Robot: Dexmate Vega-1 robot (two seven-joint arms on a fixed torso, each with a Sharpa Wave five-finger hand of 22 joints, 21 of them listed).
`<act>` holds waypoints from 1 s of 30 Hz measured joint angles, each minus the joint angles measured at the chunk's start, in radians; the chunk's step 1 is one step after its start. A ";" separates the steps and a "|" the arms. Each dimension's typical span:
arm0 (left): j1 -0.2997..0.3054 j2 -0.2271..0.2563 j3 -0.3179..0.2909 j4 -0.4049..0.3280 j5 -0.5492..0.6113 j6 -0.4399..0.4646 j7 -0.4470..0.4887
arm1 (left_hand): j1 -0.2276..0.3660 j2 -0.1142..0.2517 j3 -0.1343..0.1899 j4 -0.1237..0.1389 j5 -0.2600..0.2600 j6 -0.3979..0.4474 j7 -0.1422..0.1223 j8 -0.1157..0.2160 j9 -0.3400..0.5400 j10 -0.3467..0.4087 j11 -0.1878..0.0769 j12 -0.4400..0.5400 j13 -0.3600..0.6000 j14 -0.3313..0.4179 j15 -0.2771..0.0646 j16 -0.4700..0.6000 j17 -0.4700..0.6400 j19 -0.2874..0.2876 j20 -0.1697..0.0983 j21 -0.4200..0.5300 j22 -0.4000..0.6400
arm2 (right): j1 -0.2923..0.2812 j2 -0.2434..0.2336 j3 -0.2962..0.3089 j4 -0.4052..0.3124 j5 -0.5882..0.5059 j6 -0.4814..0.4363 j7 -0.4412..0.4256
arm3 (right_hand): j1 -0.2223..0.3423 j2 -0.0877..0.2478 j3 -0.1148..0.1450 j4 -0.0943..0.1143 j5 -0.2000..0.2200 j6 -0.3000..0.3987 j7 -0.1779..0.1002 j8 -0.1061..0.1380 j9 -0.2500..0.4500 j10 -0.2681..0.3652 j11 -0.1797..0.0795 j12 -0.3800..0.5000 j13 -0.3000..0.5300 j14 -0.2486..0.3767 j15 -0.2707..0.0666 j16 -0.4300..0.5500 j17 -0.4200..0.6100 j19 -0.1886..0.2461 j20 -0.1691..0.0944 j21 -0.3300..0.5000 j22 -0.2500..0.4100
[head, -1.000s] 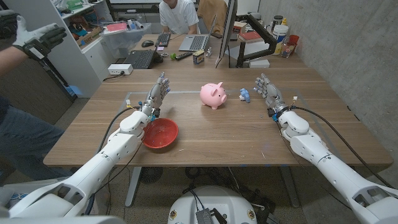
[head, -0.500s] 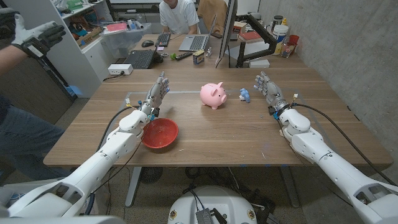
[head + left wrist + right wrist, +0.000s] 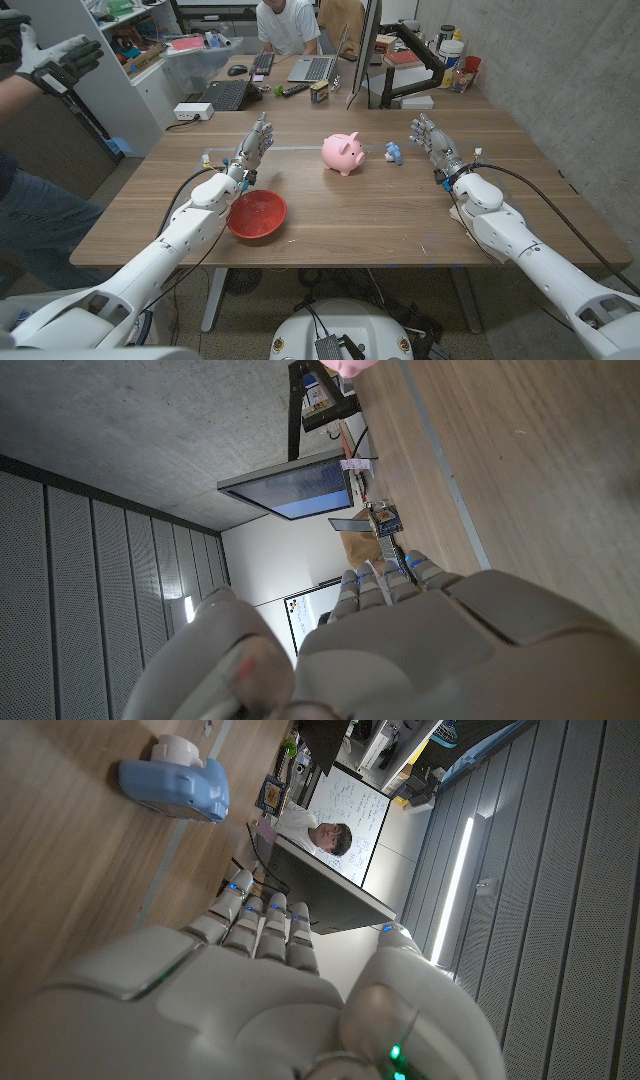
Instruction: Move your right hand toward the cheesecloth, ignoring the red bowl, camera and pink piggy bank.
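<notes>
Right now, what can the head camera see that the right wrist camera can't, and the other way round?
Head view's own: the pink piggy bank, the red bowl and the left robot hand. Right wrist view's own: a whiteboard with writing and a long strip light. Shared: the right robot hand, open and holding nothing, the small blue camera just ahead of it, and the wooden table.

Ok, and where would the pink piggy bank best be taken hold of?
Probably across the piggy bank's round body, coming down from above. It stands upright on its feet with bare table around it, and its wide flanks offer more to close on than snout or ears.
</notes>
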 measured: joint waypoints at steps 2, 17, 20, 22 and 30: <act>0.000 0.003 0.000 -0.005 0.001 0.006 0.000 | 0.000 0.000 0.000 0.000 0.000 0.000 0.000 0.000 0.000 0.000 0.000 0.000 0.000 0.000 0.000 0.000 0.000 0.000 0.000 -0.003 0.000 | -0.005 -0.005 0.003 -0.004 0.000 0.002 0.000 | 0.000 0.000 0.000 0.000 0.000 0.002 -0.002 0.002 0.000 0.000 0.000 0.000 0.000 0.000 0.000 0.000 0.000 0.000 0.000 -0.005 0.000; 0.002 0.020 0.002 -0.040 0.009 0.027 0.008 | 0.004 0.004 0.000 0.000 0.000 0.007 -0.007 0.000 0.000 0.002 -0.002 0.000 0.000 0.000 0.000 0.000 0.000 -0.002 0.038 -0.008 0.000 | -0.034 -0.044 0.018 -0.038 -0.014 0.011 0.001 | 0.000 0.000 -0.004 -0.004 0.000 0.001 -0.002 0.002 0.000 -0.002 -0.009 0.000 0.000 0.004 -0.003 0.000 0.000 0.000 0.000 -0.012 0.000; 0.003 0.022 0.002 -0.042 0.009 0.029 0.008 | 0.009 0.009 0.000 0.000 0.000 0.007 -0.007 0.000 0.000 0.005 -0.005 0.000 0.000 0.000 0.000 0.000 0.000 -0.004 0.039 -0.008 0.000 | -0.038 -0.050 0.020 -0.045 -0.019 0.013 -0.001 | 0.000 0.000 -0.004 -0.004 0.000 0.005 -0.006 0.002 0.000 -0.006 -0.013 0.000 0.000 0.011 -0.004 0.000 0.000 0.004 -0.004 -0.012 0.000; 0.003 0.022 0.002 -0.043 0.009 0.029 0.008 | 0.009 0.009 -0.009 0.000 0.000 0.007 -0.007 0.000 0.000 0.005 -0.005 0.000 0.000 0.000 0.000 0.000 0.000 0.000 0.035 -0.008 0.000 | -0.041 -0.053 0.022 -0.049 -0.020 0.015 -0.002 | 0.000 0.000 -0.004 -0.004 0.000 0.007 -0.007 0.002 0.000 -0.006 -0.013 0.000 0.000 0.011 -0.004 0.000 0.000 0.004 -0.003 -0.012 0.000; 0.003 0.023 0.003 -0.045 0.009 0.031 0.007 | 0.009 0.009 -0.009 0.000 0.000 0.007 -0.007 0.000 0.000 0.005 -0.005 0.000 0.000 0.000 0.000 0.000 0.000 0.002 0.026 -0.015 0.000 | -0.056 -0.063 0.029 -0.063 -0.021 0.019 -0.008 | 0.000 0.000 -0.004 -0.004 0.000 0.011 -0.011 0.002 0.000 -0.006 -0.013 0.000 0.000 0.011 -0.004 0.000 0.000 0.007 0.000 -0.018 0.000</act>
